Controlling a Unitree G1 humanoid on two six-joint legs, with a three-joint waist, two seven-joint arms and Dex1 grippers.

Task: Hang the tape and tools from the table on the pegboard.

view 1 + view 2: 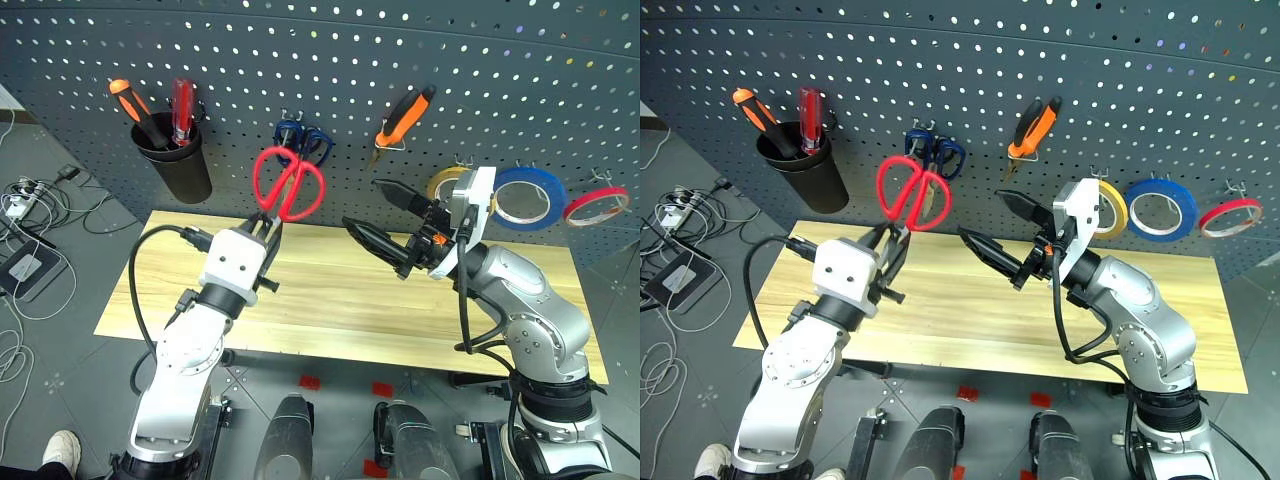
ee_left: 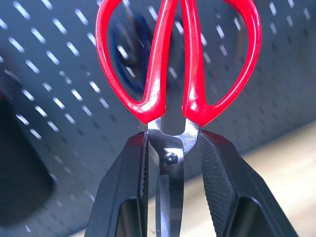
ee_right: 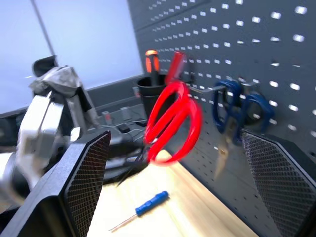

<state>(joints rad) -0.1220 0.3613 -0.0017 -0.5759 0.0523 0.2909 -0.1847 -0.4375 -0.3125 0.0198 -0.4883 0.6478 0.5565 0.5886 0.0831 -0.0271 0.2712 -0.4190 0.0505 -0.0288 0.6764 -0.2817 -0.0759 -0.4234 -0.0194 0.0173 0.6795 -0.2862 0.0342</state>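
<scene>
Left wrist view: left gripper [image 2: 170,197] clamps red-handled scissors [image 2: 177,64] | right gripper [image 1: 385,218] jaws wide open, empty

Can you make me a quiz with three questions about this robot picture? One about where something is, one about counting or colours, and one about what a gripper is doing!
1. Where is the blue-handled screwdriver?
A. In the black cup
B. Lying on the table
C. Hooked on the pegboard

2. How many rings of tape hang on the pegboard?
A. One
B. Five
C. Three

3. What is the left gripper doing?
A. Holding the red scissors
B. Standing open with nothing in it
C. Holding a ring of tape

Answers:
1 B: it rests flat on the table.
2 C: the tan tape, the blue tape and the red tape hang in a row.
3 A: its fingers pinch the red scissors just below the handles.
</scene>
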